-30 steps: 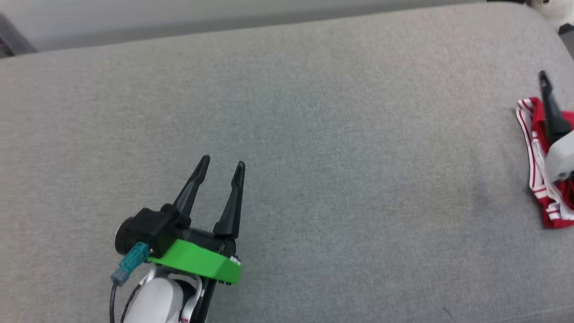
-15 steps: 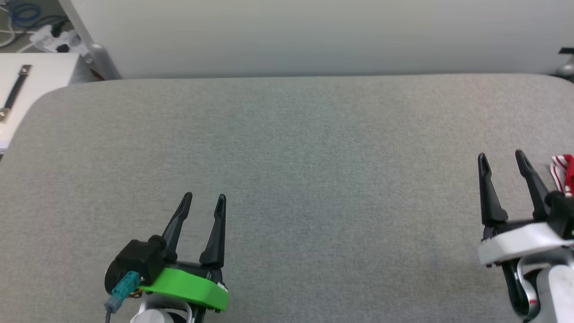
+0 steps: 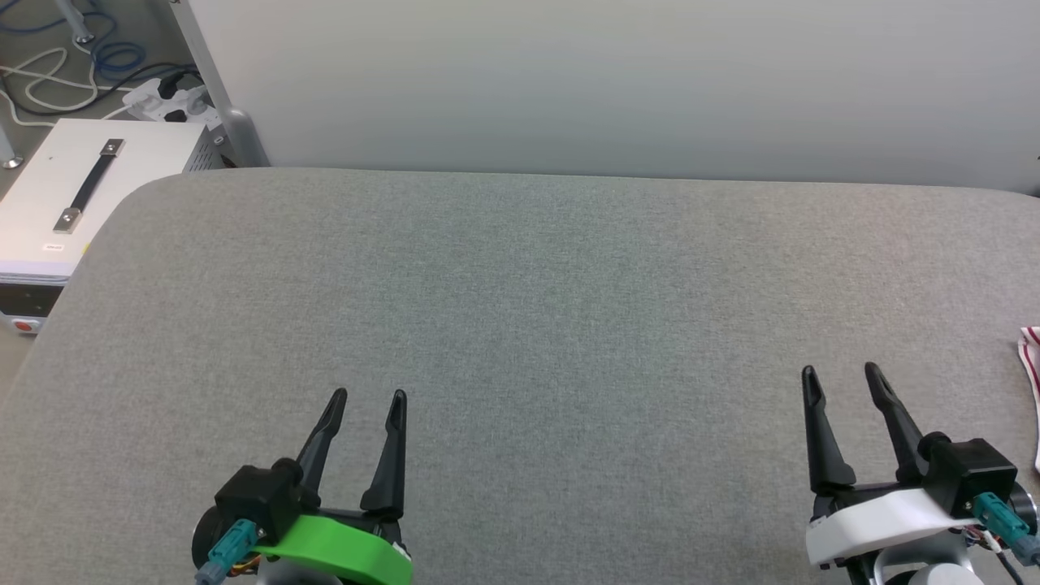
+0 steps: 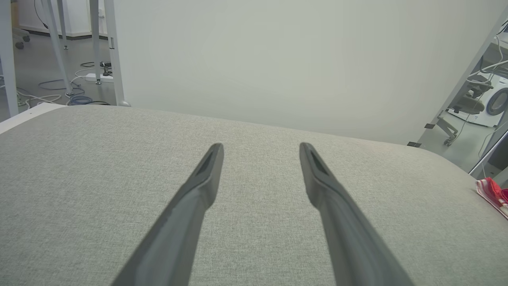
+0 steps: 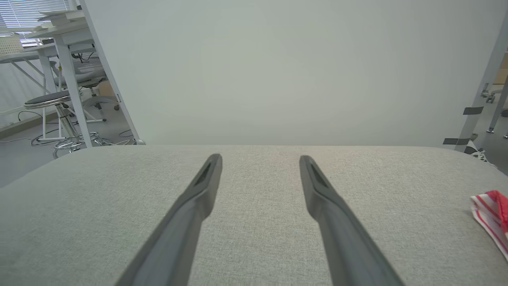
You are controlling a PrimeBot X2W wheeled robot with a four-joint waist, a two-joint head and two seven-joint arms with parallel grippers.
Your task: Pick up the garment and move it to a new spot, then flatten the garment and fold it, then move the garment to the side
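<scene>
Withdrawn from the garment point(image 3: 1032, 349) (axis unclear), right tool point(image 3: 840, 372) and left tool point(image 3: 368, 396) gape.

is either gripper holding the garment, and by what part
Nothing is held. The left gripper and right gripper are both open and empty; the garment lies apart, to the right.

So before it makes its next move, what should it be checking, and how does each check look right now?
1. Left gripper jaws apart, nothing between them: ok.
2. Right gripper jaws apart, nothing between them: ok.
3. Garment located: ok, it lies at the right edge of the grey surface.
4. Garment neatly folded: cannot tell, most of it is out of frame.
5. Garment apart from both grippers: ok.
</scene>
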